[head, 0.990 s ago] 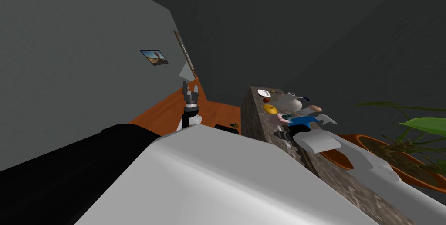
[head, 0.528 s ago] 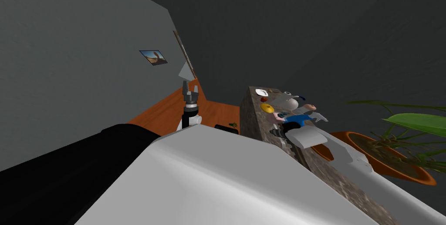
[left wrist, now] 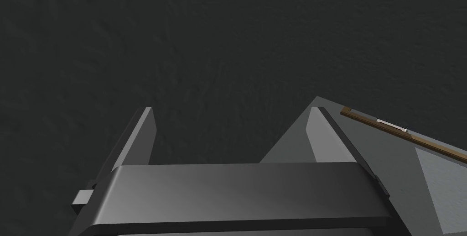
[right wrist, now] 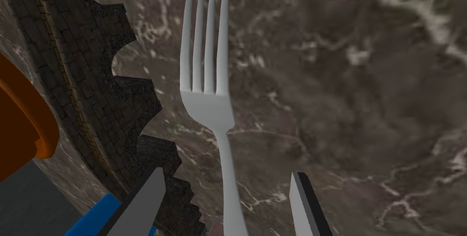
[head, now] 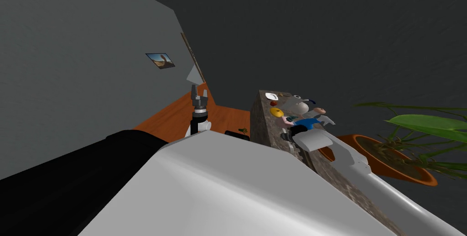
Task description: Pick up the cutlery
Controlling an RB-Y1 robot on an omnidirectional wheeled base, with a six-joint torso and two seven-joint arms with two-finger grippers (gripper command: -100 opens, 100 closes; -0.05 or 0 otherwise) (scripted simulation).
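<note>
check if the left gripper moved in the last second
No. The left gripper sits at the same spot below and right of the wall picture in all three head views, with its fingers open.

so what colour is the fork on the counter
The fork is light grey all over; right wrist view shows it best, on the brown veined counter.

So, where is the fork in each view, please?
Head view: too small to make out, near the right arm on the marble counter.
Left wrist view: not in it.
Right wrist view: fork lies flat, handle between the open jaws.
Shared landmark: the marble counter.
</note>
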